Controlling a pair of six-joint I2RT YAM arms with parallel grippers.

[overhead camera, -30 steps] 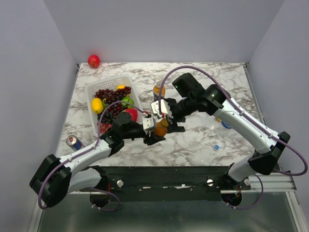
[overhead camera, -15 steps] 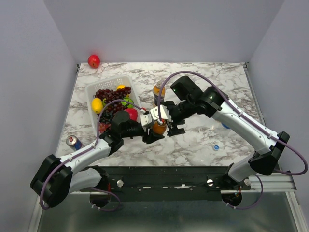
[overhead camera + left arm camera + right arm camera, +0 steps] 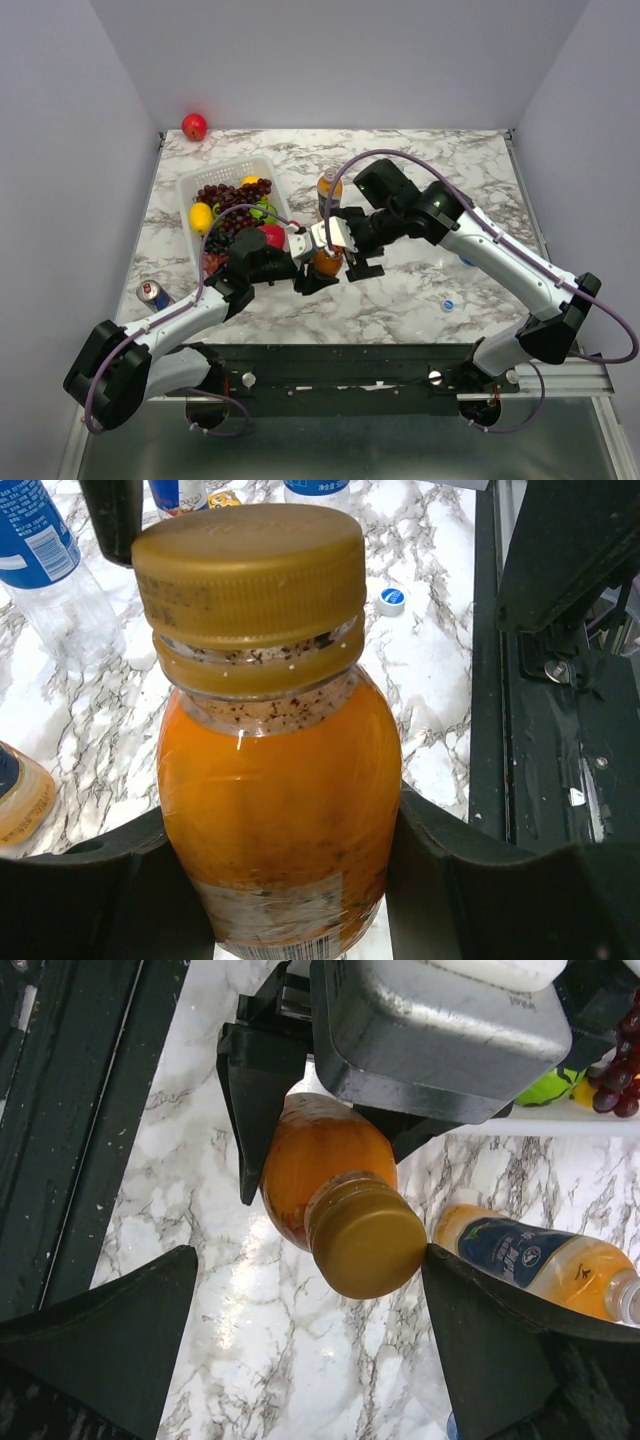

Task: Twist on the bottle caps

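Dull-gold plastic screw cap [image 3: 250, 565] sits on the neck of the small orange-drink plastic bottle [image 3: 280, 810]. A thin strip of speckled neck shows between the cap and the gold ring below it.

Bottle is held near the centre of the white marble tabletop [image 3: 400, 295], just right of the white plastic fruit basket [image 3: 188, 184]. Cannot tell whether its base touches the marble.

Left gripper [image 3: 318, 272] is clamped on the bottle's body, black fingers [image 3: 100, 890] pressing both sides. Right gripper [image 3: 310, 1260] is spread wide, straddling the cap and gripping nothing. One fingertip is at the cap's rim, contact unclear; the other is well apart.

- Taller orange-drink bottle with dark label [image 3: 328, 186]: just behind.
- Clear plastic bottle with blue label [image 3: 55, 580]: near.
- Small blue loose cap [image 3: 448, 304]: on bare marble, well right.
- Red-blue drink can [image 3: 152, 294]: near-left edge.
- Red apple [image 3: 194, 126]: far-left corner.
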